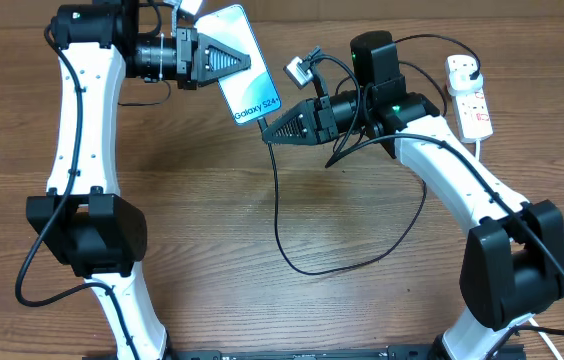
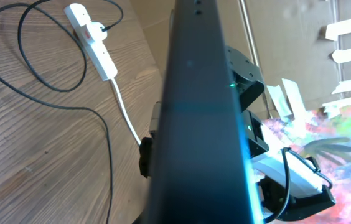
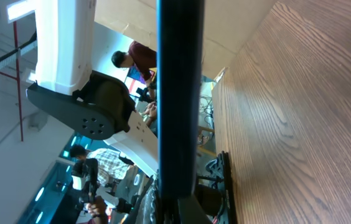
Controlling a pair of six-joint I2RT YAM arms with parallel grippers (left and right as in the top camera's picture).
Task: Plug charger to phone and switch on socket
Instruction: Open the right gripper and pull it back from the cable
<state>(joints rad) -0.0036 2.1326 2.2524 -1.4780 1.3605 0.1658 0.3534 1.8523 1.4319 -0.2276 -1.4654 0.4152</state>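
Note:
My left gripper [image 1: 234,60] is shut on the phone [image 1: 252,95], a light blue screen reading "Galaxy S24", and holds it tilted above the table's far side. The phone's dark edge fills the middle of the left wrist view [image 2: 200,124] and the right wrist view [image 3: 178,93]. My right gripper [image 1: 270,132] is at the phone's lower end, shut on the tip of the charger; the connector itself is hidden. The thin black cable [image 1: 277,215] loops over the table to a white plug [image 1: 467,68] in the white socket [image 1: 469,100], which also shows in the left wrist view [image 2: 94,40].
The socket's thick white cord [image 2: 126,112] runs toward the table's near edge, at the right. The cable loop [image 1: 362,262] lies on the wooden table between the two arm bases. People and equipment show beyond the table in the right wrist view.

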